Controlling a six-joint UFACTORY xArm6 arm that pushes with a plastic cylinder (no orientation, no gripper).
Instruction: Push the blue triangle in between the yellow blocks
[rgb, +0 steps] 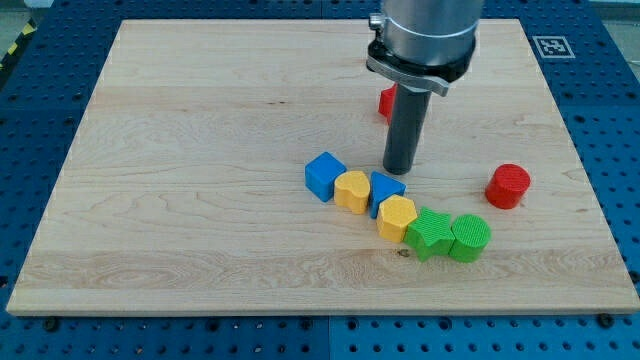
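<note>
The blue triangle (384, 189) lies on the wooden board (200, 150) between two yellow blocks, touching both. One yellow block (352, 190) is at its left, the other yellow block (397, 217) just below and right of it. My tip (399, 170) stands just above the blue triangle's upper edge, very close to it or touching it. A blue cube (324, 176) touches the left yellow block on its left side.
A green star-shaped block (431, 233) and a green cylinder (469, 238) continue the row to the right of the lower yellow block. A red cylinder (508, 186) stands alone at the right. Another red block (386, 101) is partly hidden behind the rod.
</note>
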